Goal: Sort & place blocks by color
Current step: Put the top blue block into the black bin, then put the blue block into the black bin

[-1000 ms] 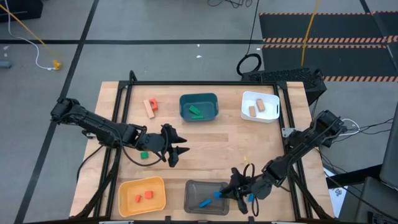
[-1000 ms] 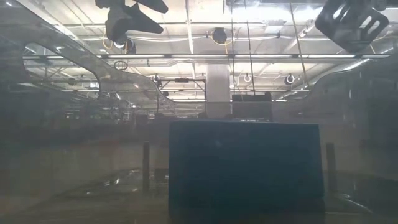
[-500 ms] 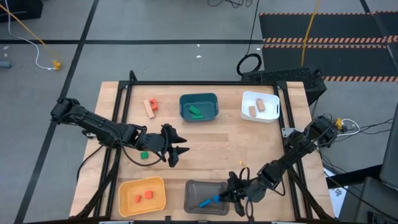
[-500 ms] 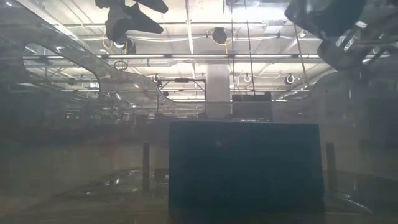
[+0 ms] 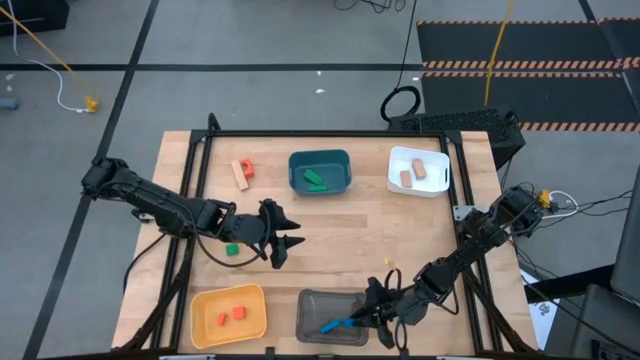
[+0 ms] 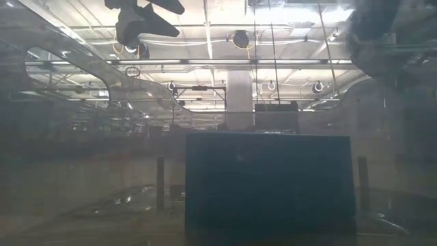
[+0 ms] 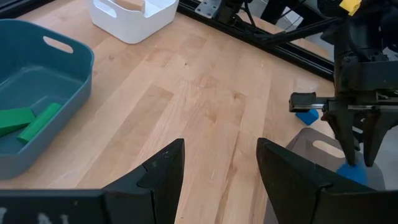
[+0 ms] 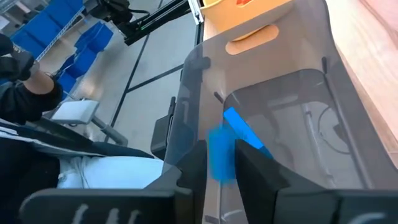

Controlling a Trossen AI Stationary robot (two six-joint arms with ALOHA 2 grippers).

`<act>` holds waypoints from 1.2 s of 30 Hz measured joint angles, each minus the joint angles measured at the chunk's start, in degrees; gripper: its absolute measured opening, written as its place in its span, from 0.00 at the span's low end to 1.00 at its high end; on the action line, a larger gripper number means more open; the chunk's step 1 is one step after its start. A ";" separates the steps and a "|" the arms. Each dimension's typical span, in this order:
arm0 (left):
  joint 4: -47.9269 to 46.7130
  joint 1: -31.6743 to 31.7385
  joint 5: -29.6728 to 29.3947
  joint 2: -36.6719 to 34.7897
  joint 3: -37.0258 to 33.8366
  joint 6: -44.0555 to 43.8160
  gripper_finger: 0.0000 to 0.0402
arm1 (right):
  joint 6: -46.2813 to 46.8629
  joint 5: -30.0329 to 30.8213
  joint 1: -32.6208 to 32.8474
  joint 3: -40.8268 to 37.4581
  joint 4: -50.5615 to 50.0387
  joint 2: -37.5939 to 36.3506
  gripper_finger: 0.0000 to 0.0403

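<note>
The low view is filled by a dark bin wall [image 6: 270, 188] and hazy reflections, so no block shows there. In the right wrist view a blue block [image 8: 219, 155] between the right end effector's fingers [image 8: 252, 169] is blurred; whether they grip it cannot be told. The grey bin [image 7: 323, 158] is cut off in the left wrist view.

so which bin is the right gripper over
The grey bin, at the near edge beside the yellow bin. The right gripper hangs over it with a blue block.
</note>
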 joint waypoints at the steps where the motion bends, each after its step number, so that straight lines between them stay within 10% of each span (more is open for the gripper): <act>1: -0.01 0.01 0.01 0.00 0.00 -0.04 0.50 | 0.02 0.00 0.00 0.00 0.00 0.00 0.19; 15: -0.02 0.00 0.04 0.00 0.00 -0.28 0.50 | 9.64 -6.50 -0.31 0.02 -3.55 -3.71 0.34; 30: -1.18 0.00 0.07 0.00 0.00 -0.34 0.50 | 34.07 -7.52 -0.20 0.02 -37.26 -21.95 0.52; 36: -1.33 0.13 0.07 0.00 0.00 -0.07 0.50 | 52.26 -20.54 -0.20 0.02 -54.09 -24.27 0.52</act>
